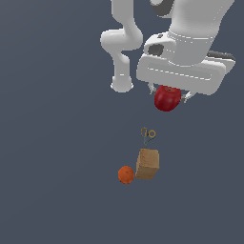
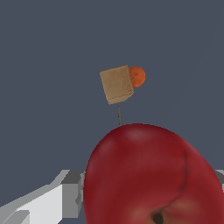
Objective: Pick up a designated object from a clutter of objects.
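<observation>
Dark-red and glossy, the apple [image 1: 167, 98] sits in the upper right of the exterior view, clamped in the end effector [image 1: 168, 94] directly beneath the white arm [image 1: 183, 43]; only the tips of the fingers [image 1: 188, 97] show at either side of the fruit. In the wrist view the apple [image 2: 151, 177] fills the lower half of the frame, its stem hollow facing the camera, with a grey finger [image 2: 72, 192] pressed against its flank. The remaining clutter lies on the dark blue-grey counter [image 1: 52, 143] in the lower centre of the exterior view, well apart from the apple: scissors [image 1: 147, 135] with yellowish handles, a tan box [image 1: 147, 164] just beside them, and an orange fruit [image 1: 126, 175] touching the box's lower left corner.
</observation>
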Controlling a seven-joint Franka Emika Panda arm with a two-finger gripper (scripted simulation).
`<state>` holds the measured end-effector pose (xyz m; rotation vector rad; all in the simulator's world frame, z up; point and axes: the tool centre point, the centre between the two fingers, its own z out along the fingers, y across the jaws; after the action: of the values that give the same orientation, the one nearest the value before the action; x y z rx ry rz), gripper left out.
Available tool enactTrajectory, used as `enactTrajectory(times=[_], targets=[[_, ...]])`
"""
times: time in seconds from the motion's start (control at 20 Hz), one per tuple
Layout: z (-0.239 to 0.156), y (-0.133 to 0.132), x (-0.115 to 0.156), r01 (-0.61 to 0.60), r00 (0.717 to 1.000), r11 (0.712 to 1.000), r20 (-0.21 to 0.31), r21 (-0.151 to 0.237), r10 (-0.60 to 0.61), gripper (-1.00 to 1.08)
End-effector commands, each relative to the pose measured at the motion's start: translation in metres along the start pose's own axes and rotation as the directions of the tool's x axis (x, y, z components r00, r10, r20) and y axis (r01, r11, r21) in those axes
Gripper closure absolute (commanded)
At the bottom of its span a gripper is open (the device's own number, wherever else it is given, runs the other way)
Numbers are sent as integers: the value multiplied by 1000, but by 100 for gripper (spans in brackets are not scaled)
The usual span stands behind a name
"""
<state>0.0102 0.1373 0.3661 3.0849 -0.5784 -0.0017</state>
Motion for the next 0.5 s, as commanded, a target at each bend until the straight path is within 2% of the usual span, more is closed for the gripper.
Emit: enactTrajectory(times=[0.0, 0.45], targets=[[-18, -15, -1, -1, 1000, 1000, -1, 1, 1, 108], [-65, -58, -3, -1, 1000, 1000, 0, 3, 1, 108]])
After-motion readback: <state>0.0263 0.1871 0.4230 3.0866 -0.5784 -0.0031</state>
